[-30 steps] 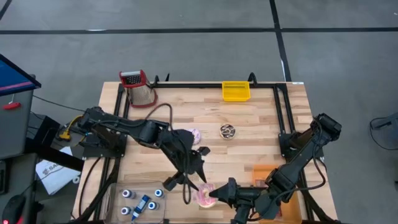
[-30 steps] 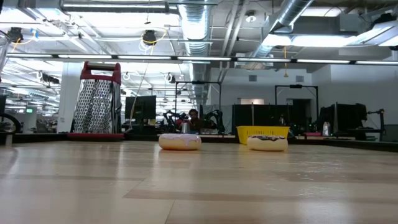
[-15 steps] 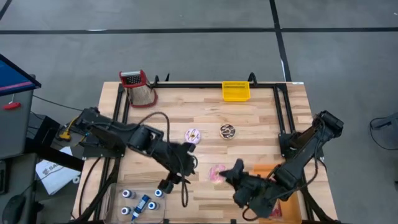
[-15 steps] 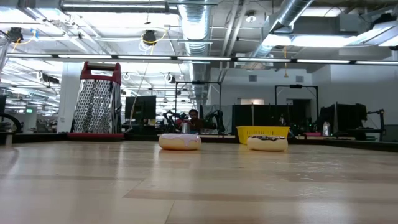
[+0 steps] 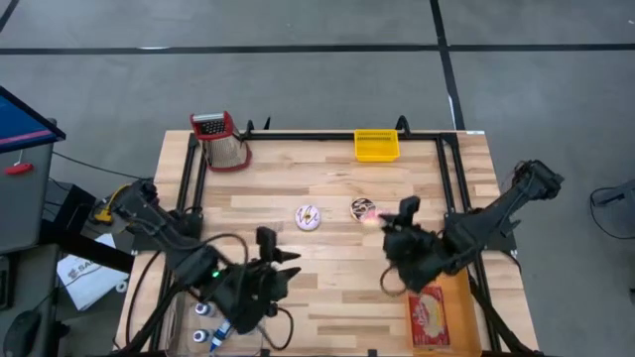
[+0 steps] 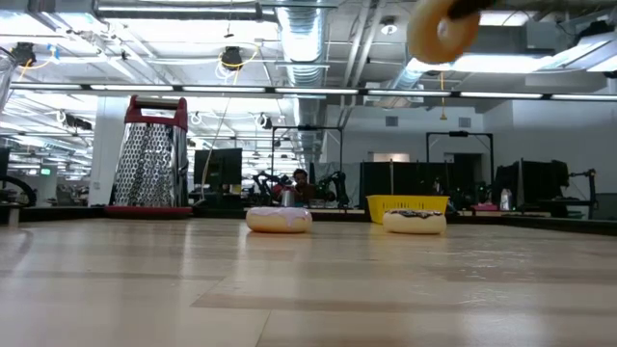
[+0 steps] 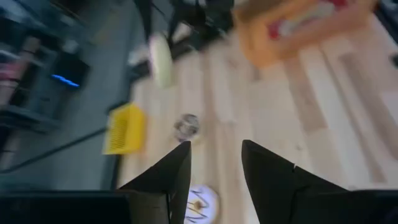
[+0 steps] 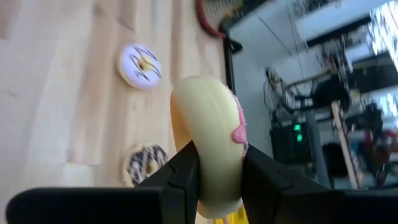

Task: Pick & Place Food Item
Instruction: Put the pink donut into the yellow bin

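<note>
right end effector [image 8: 217, 168] clamped on pink-iced donut [image 8: 208, 134], raised above chocolate donut [image 5: 361, 208]

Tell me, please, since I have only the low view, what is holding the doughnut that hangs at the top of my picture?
Observer: The right end effector is clamped on that pink-iced doughnut, gripping it edge-on.
Operator: Where over the table is it?
Observer: Above the table, right next to the chocolate doughnut.
Operator: And the left arm?
Observer: The left end effector is open and empty, over the left half of the table, apart from the doughnuts.
</note>
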